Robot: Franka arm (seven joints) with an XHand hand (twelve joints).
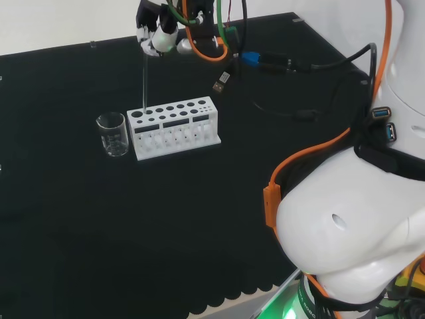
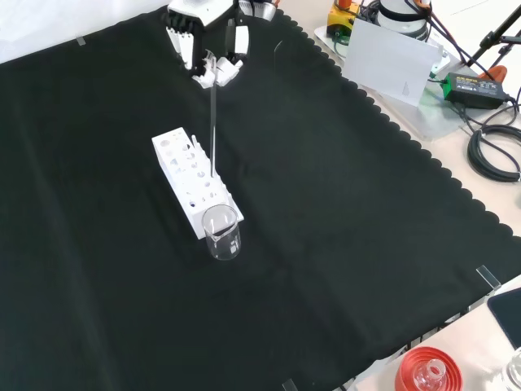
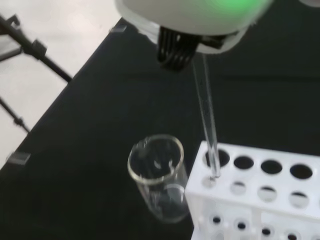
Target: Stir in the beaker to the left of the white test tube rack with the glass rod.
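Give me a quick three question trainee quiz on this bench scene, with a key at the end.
1. True or false: the glass rod already dips into the beaker.
2. What holds the rod? A) the robot hand B) a clamp C) a person
3. Fill in: in the front view the rod's lower end is at the white test tube ____.

Key: 1 false; its tip is at the rack's end holes, beside the beaker. 2 A. 3 rack.

the cloth (image 1: 80, 219) is matt black fabric; the beaker (image 1: 113, 134) and rod (image 1: 145, 86) are clear, glossy glass — the rack (image 1: 174, 127) is smooth white plastic, the hand (image 1: 154, 34) glossy black-and-white plastic.
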